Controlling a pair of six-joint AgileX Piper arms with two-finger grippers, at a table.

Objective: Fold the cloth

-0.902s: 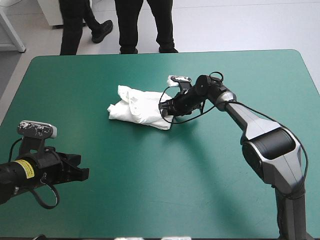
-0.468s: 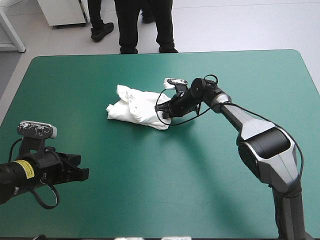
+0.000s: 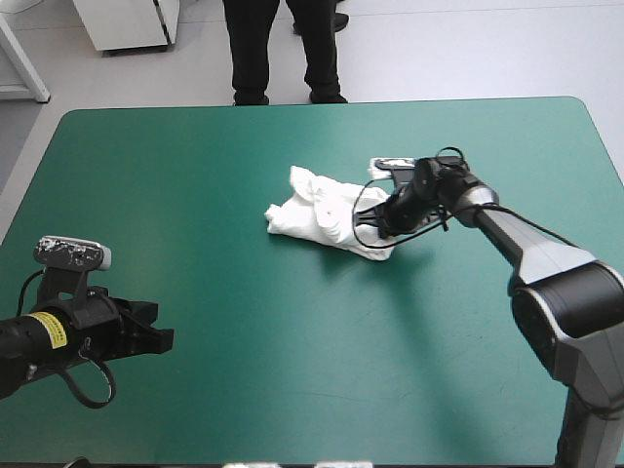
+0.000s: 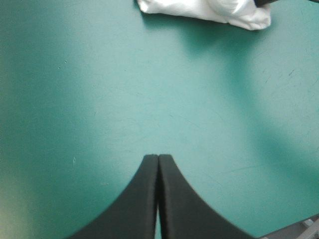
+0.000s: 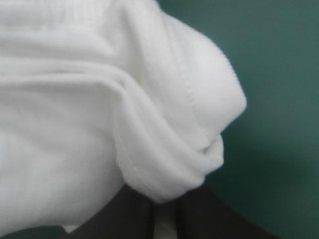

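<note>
right hand (image 3: 378, 227), arm stretched low over the bench (image 3: 292, 390), clamped on the bundled t-shirt (image 3: 320, 213); left hand (image 4: 158, 158) pressed together, t-shirt well ahead of it

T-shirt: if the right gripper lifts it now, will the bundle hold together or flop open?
Likely floppy: the T-shirt lies in soft, loose folds, so layers would probably sag open. Probably light too: thin hemmed fabric, and the right gripper holds it by one edge.
</note>
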